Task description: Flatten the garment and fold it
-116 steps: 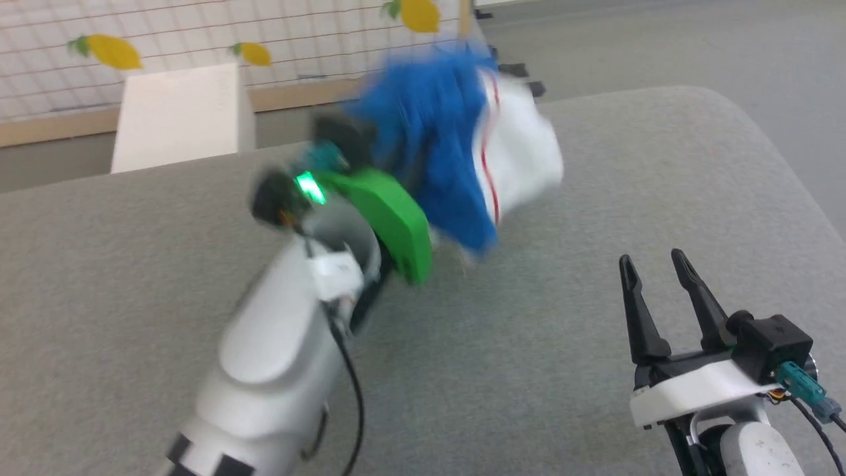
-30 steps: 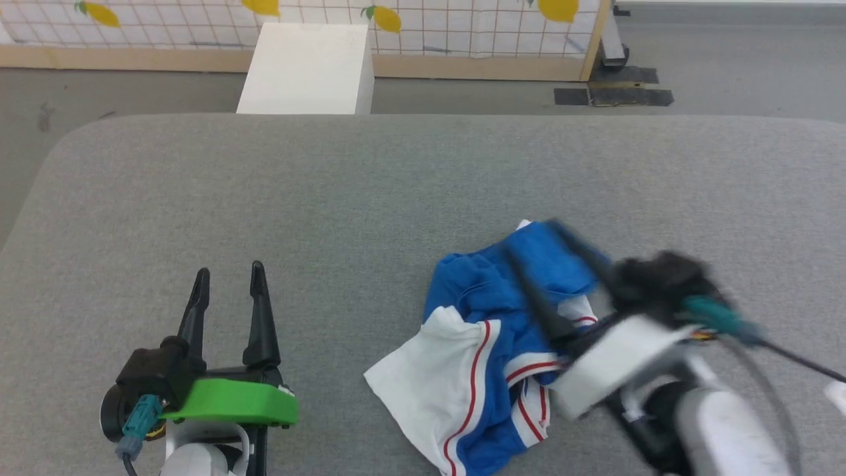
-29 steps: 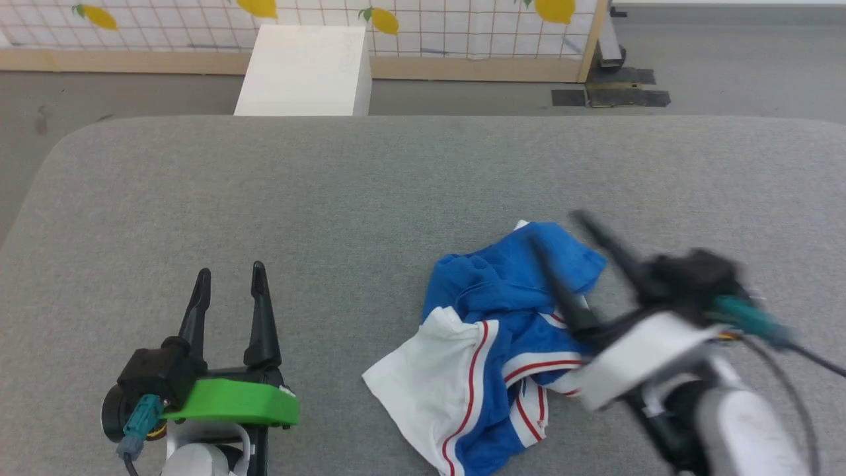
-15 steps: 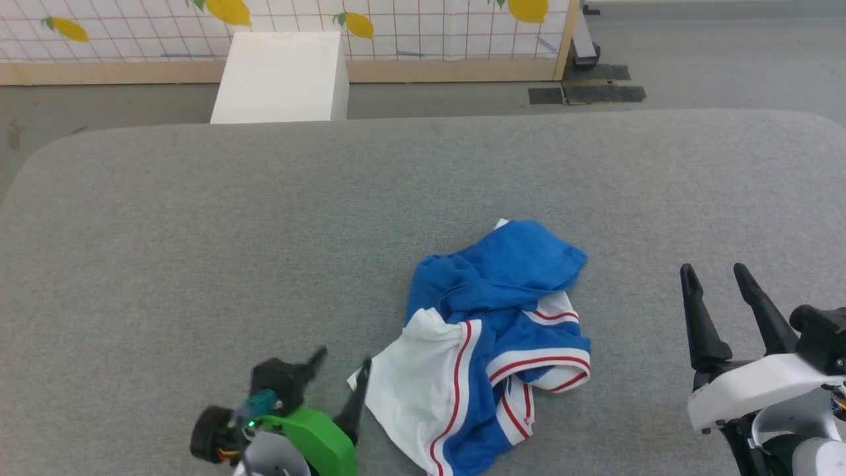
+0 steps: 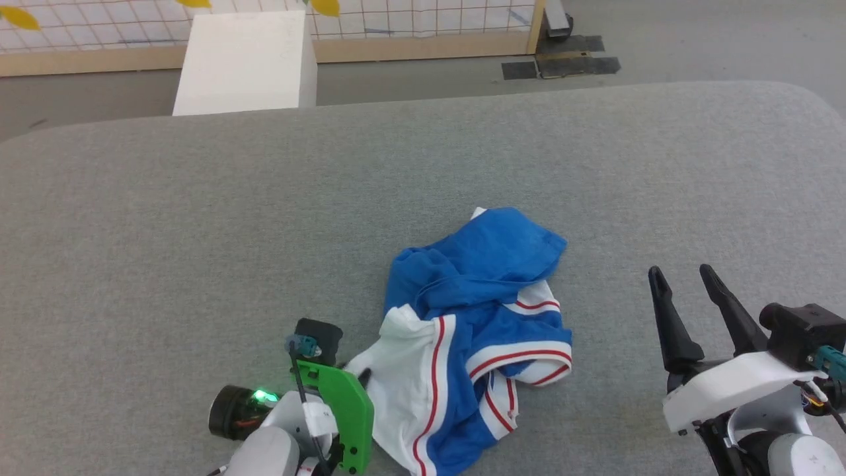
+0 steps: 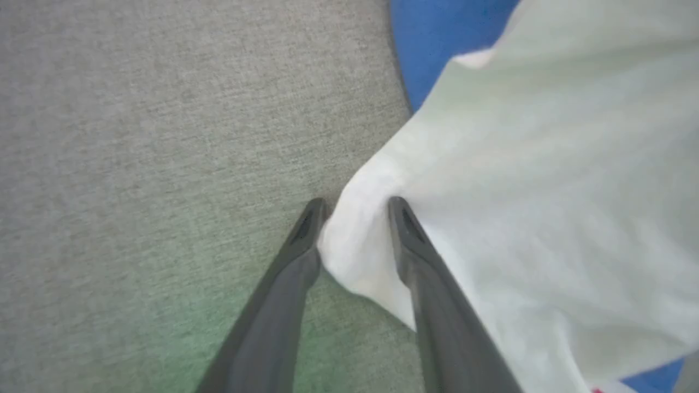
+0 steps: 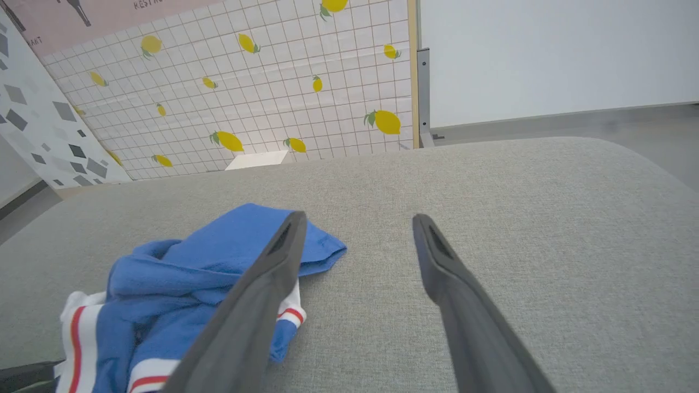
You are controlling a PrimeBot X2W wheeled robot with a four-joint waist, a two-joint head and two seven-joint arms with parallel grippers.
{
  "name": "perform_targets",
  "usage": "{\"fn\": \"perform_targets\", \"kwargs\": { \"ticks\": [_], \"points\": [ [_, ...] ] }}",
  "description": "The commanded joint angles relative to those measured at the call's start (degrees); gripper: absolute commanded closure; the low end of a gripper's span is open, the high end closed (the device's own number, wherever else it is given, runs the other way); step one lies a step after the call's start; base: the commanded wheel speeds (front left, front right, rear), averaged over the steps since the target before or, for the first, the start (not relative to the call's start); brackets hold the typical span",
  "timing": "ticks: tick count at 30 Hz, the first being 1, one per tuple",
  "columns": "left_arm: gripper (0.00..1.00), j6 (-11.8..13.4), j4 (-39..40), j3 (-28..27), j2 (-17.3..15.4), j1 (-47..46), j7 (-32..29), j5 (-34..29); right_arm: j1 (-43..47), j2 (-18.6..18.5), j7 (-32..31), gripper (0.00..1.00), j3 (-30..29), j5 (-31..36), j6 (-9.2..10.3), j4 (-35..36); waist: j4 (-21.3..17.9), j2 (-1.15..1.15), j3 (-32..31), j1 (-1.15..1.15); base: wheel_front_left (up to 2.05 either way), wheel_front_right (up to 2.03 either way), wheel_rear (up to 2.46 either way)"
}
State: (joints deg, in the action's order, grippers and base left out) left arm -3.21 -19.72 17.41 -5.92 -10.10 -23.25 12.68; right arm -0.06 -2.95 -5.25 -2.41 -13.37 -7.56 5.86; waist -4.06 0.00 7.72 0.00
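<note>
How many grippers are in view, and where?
2. The left gripper straddles the garment's white corner, near left; the right gripper is open above the grey surface, right of the garment, not touching it.

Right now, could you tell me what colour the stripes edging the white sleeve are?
The garment has red stripes, clearest in the head view.

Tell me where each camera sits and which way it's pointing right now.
Head view: on the head, looking forward and down at the grey table and crumpled garment; left gripper lower left, right gripper lower right.
Left wrist view: on the left wrist, looking closely down at the table; own fingers straddle the garment's white sleeve corner.
Right wrist view: on the right wrist, looking low across the table toward a lemon-patterned wall; own fingers open, holding nothing.
Shared: all three show the garment and table.
</note>
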Motion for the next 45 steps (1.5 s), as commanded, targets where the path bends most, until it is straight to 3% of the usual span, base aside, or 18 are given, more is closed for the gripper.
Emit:
{"fn": "perform_targets", "kwargs": {
  "ticks": [1,4,11,17,20,21,22,26,32,35,39,45],
  "points": [
    [1.00,-0.50,-1.36,0.82,-0.11,1.61,-1.01,0.34,-0.60,0.07,0.39,0.00,0.02,-0.26,0.08,-0.16,-0.05,0.00,-0.20,0.00,0.00,0.00,0.00],
    [1.00,1.49,0.88,-1.40,-1.04,2.33,2.77,0.54,-0.18,0.07,0.41,0.00,-0.40,-0.42,0.08,-0.28,0.48,0.00,-0.79,0.00,0.00,0.00,0.00],
    [1.00,9.60,5.08,-13.13,-2.94,5.24,13.96,4.19,0.34,0.07,0.18,0.00,-1.55,-0.35,0.08,-0.27,2.55,0.00,-2.06,0.00,0.00,0.00,0.00],
    [1.00,14.80,4.07,-20.01,-3.60,9.02,16.04,6.90,0.72,0.07,-0.23,0.00,-1.82,-0.49,0.08,-0.42,4.23,0.00,-2.86,0.00,0.00,0.00,0.00],
    [1.00,16.22,2.82,-21.44,-3.24,10.22,15.93,7.82,0.77,0.07,-0.39,0.00,-1.77,-0.57,0.08,-0.43,4.78,0.00,-3.04,0.00,0.00,0.00,0.00],
    [0.56,16.52,2.40,-21.68,-3.12,10.43,15.71,8.08,0.77,0.07,-0.45,0.00,-1.68,-0.57,0.08,-0.44,4.92,0.00,-3.08,0.00,0.00,0.00,0.00],
    [0.00,16.50,2.19,-21.72,-3.06,10.47,15.60,8.28,0.77,0.07,-0.47,0.00,-1.64,-0.57,0.08,-0.45,5.02,0.00,-3.12,0.00,0.00,0.00,0.00],
    [0.00,13.97,3.55,-21.43,-2.48,10.58,19.72,9.35,0.83,0.07,-0.45,0.00,-1.57,-0.72,0.08,-0.48,5.33,0.00,-3.23,0.00,0.00,0.00,0.00],
    [0.00,10.85,8.64,-20.31,-1.81,10.97,32.00,8.05,1.13,0.07,0.06,0.00,-1.98,-0.73,0.08,-0.68,5.28,0.00,-3.39,0.00,0.00,0.00,0.00],
    [0.00,9.82,10.15,-18.69,-2.08,11.60,34.46,6.46,1.26,0.07,0.23,0.00,-2.27,-0.26,0.08,-0.62,5.73,0.00,-3.25,0.00,0.00,0.00,0.00],
    [0.00,9.17,10.96,-16.23,-3.43,12.71,32.75,4.25,1.15,0.07,-0.17,0.00,-2.41,0.36,0.08,-0.33,6.87,0.00,-2.81,0.00,0.00,0.00,0.00],
    [0.00,7.83,11.40,-14.76,-7.52,12.85,22.87,3.63,0.28,0.07,-1.03,0.00,-1.92,0.82,0.08,0.44,8.11,0.00,-1.56,0.00,0.00,0.00,0.00]
  ]
}}
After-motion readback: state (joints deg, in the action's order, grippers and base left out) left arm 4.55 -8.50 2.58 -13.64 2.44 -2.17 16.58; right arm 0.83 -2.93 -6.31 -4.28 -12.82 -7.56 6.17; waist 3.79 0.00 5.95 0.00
